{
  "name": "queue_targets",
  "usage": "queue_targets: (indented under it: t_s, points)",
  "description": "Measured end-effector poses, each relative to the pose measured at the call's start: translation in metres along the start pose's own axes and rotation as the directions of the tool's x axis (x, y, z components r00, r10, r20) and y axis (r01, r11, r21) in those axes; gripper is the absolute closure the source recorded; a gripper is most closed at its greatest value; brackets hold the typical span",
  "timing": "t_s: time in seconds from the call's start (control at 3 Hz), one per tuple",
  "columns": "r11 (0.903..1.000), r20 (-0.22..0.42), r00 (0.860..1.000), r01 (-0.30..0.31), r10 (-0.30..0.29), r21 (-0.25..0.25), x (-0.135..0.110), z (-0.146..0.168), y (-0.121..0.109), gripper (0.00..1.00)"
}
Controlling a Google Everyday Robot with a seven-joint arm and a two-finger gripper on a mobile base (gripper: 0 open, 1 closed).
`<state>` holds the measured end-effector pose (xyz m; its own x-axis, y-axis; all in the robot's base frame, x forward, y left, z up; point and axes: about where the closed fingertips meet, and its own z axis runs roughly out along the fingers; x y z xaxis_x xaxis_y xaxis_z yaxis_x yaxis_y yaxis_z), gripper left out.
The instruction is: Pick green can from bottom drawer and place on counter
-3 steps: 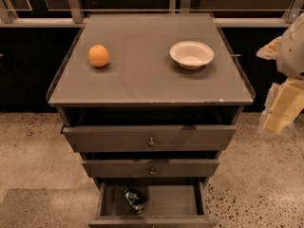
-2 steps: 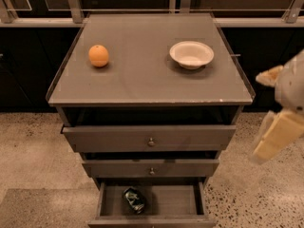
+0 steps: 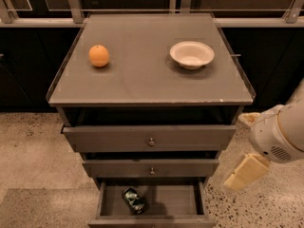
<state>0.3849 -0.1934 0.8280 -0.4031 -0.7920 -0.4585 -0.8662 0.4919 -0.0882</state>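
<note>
The green can (image 3: 134, 199) lies on its side in the open bottom drawer (image 3: 151, 220), left of the drawer's middle. The drawer is pulled out below two wider drawers with small knobs. The counter (image 3: 147, 82) is the flat grey-brown cabinet top above them. My gripper (image 3: 244, 172) hangs at the right of the cabinet, level with the middle drawer, to the right of and above the can and well apart from it. It holds nothing that I can see.
An orange (image 3: 99, 55) sits on the counter at the left and a white bowl (image 3: 192, 54) at the right. The top drawer (image 3: 149, 137) and middle drawer (image 3: 151, 167) stick out slightly. Speckled floor surrounds the cabinet; a railing runs behind it.
My arm has come down and to the left, from beside the counter's right edge to beside the middle drawer. The can, orange and bowl have not moved.
</note>
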Motion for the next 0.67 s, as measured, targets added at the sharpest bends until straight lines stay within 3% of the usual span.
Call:
queue_targets:
  t_s: [0.33,0.67]
  points:
    - [1.0000,0.000,1.000,0.000,0.000,0.000,0.000,0.000,0.000,0.00]
    - [0.9993,0.015,1.000,-0.023,0.023,-0.030,0.006,0.033,-0.002,0.00]
